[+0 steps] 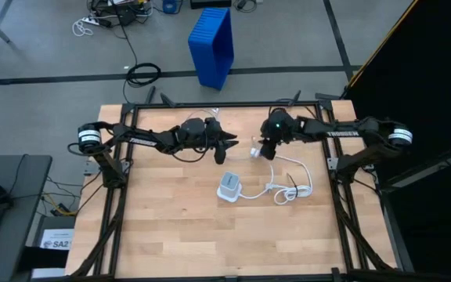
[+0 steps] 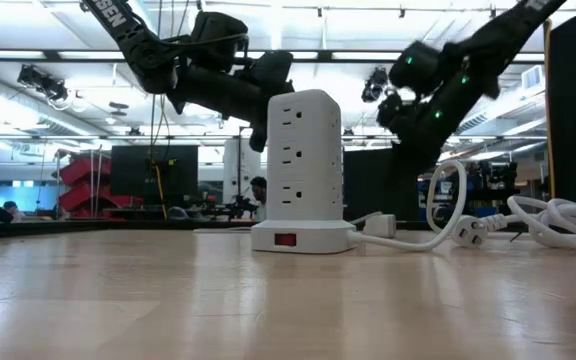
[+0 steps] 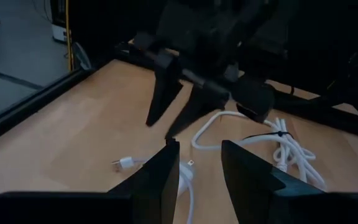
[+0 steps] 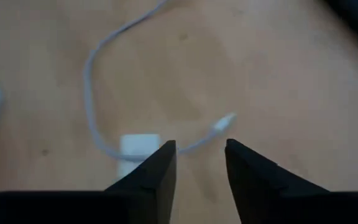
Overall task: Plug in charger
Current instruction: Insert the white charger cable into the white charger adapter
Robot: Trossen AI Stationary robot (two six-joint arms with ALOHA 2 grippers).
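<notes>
While both arms hung over the far half of the wooden table [image 1: 171, 235], the white power tower [image 2: 304, 170] stood upright near the table's middle, its red switch facing the low camera and its thick white cord [image 1: 292, 188] looped in a tied bundle off to one side. Beyond the tower, toward the far edge, the right gripper [image 4: 201, 165] pointed down at the wood with its two dark fingers [image 4: 157, 171] parted by a narrow gap and nothing between them. Directly below those fingers lay a small white rectangular block, which I took for the charger [image 4: 138, 146], flat on the table with a thin white cable [image 4: 92, 87] curving away from it and a small plug end [image 4: 224, 123] lying just beside the gap. The right wrist view was too soft to say whether a fingertip touched the block. From above, the same white piece [image 1: 254, 151] showed just beside the right gripper [image 1: 265, 153], apart from the tower and not plugged into it.

Farther from the tower on the other side, the left gripper [image 1: 224, 150] hovered above the table, facing the right one. Its fingers [image 3: 166, 171] stood slightly apart and held nothing; past them the left wrist view showed the right arm's gripper [image 3: 173, 118] hanging over the wood, with a small white plug [image 3: 124, 163] lying on the boards nearby
</notes>
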